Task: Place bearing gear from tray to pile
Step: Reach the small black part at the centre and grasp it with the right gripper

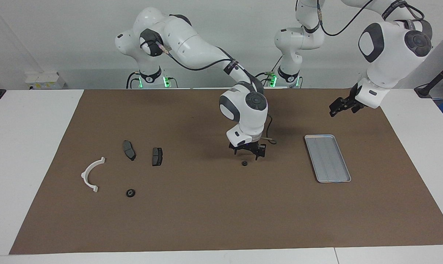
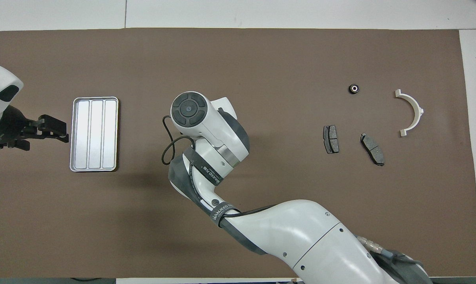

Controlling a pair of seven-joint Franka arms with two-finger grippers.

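Note:
A small black bearing gear (image 1: 244, 163) lies on the brown mat (image 1: 206, 220), between the tray and the pile. My right gripper (image 1: 247, 154) hangs open just over it, not touching it. In the overhead view the right arm's wrist hides both. The silver ribbed tray (image 1: 327, 158) (image 2: 94, 134) is empty. My left gripper (image 1: 335, 109) (image 2: 56, 131) waits, open and empty, above the mat beside the tray's long side. The pile holds a white arc (image 1: 92, 174) (image 2: 411, 112) and two dark brake pads (image 1: 129, 150) (image 1: 157, 156).
A second small black bearing gear (image 1: 130, 193) (image 2: 353, 88) lies by the pile, farther from the robots than the pads. The right arm's cable (image 1: 269, 139) loops beside its wrist. White table borders the mat at both ends.

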